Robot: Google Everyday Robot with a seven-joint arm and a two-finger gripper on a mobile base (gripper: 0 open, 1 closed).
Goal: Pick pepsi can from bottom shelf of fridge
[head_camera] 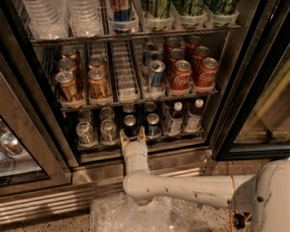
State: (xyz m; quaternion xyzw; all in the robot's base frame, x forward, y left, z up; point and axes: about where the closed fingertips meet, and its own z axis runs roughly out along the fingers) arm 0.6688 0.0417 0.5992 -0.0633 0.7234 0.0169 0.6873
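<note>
pepsi can (130,125) upright at the front of a middle lane on the bottom shelf (186,137) of the fridge (233,97), silver top facing up. sits right behind the front rail, with another can top showing behind it in the same lane. flanked by a second dark-blue can (152,123) one lane to the right and by silvery-green cans (108,130) in the lanes to the left.

just below and in front of it, the gripper (132,135), fingers spread apart in a v, one tip beside each lower side of the can, pinching nothing. cannot tell whether either tip touches the can.

below the gripper, a white wrist standing in front of the stainless-steel slatted base (45,199), joined to a white arm (181,190) reaching in from the lower right.

further right on the same shelf, two small bottles (174,118) with white caps. one rack up, gold cans (68,86) on the left, a bare lane (126,72) in the middle, then a slim blue-and-silver can (156,74) and red coca-cola cans (181,74). on the top rack, clear plastic containers (45,18) on the left and tubs with green contents (190,13) on the right.

at the left edge, a dark-framed glass door (27,154). under the arm, crumpled clear plastic (136,217) on the speckled floor.
</note>
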